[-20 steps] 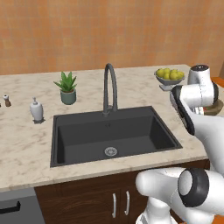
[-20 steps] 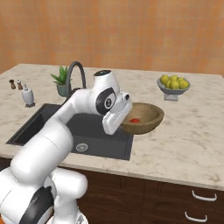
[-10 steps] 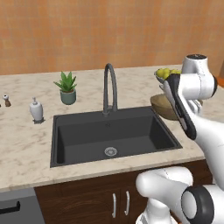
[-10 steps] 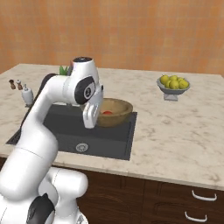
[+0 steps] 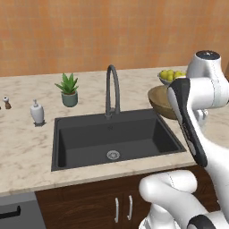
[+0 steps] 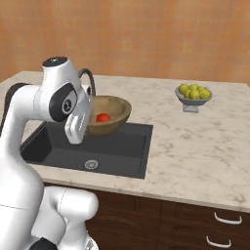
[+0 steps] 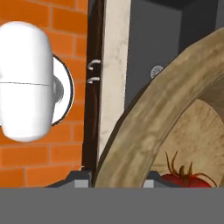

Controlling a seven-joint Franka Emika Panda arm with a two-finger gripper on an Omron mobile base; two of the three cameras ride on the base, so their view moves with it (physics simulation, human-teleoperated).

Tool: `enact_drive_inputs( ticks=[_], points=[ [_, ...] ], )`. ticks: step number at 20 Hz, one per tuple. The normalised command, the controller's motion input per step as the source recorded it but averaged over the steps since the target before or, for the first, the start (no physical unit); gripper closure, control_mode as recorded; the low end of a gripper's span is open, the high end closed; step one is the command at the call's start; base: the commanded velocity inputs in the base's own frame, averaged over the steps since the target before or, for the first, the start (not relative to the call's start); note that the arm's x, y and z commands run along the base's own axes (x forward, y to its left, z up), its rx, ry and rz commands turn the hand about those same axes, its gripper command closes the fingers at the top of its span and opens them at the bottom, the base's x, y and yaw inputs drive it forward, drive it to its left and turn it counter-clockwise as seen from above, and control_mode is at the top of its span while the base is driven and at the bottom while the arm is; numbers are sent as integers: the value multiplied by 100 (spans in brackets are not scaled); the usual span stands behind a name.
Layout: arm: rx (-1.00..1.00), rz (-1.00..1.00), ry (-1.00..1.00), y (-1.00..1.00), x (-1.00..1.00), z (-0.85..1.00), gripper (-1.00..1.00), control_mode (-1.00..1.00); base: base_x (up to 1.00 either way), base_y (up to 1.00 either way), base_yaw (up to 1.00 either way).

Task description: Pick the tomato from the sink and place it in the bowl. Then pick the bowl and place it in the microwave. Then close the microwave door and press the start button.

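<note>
Right base view shows the tomato (image 6: 102, 117) inside the bowl (image 6: 117, 106)

This is a home kitchen: a beige speckled stone worktop (image 5: 27, 147) runs along an orange-brown brick wall (image 5: 89, 31), and set into it is a large rectangular matte black sink (image 5: 116, 134) with a round silver drain (image 5: 113, 155) and a tall dark arched tap (image 5: 112, 89) at its back edge. Below the worktop's front edge sit dark brown wooden cabinet doors with small silver handles (image 5: 123, 208). Along the back edge stand a small green potted succulent (image 5: 68, 88), a white soap dispenser (image 5: 37, 112) and a grey footed bowl of yellow fruit (image 6: 194, 95).
</note>
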Motion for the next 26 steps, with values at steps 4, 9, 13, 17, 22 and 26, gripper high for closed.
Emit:
enact_drive_inputs(
  ticks=[4,9,13,17,22,26],
  points=[
    [0,5,-8,37,-61,82,100,-100,0,0,0],
    [0,2,-17,24,-75,71,100,-100,0,0,0],
    [0,0,-1,2,-44,27,100,100,-30,-1,0],
    [0,0,0,0,0,0,100,100,-52,-67,-14],
    [0,0,0,0,0,0,100,100,-3,-27,-76],
    [0,0,0,0,0,0,100,100,0,0,-97]
  ],
)
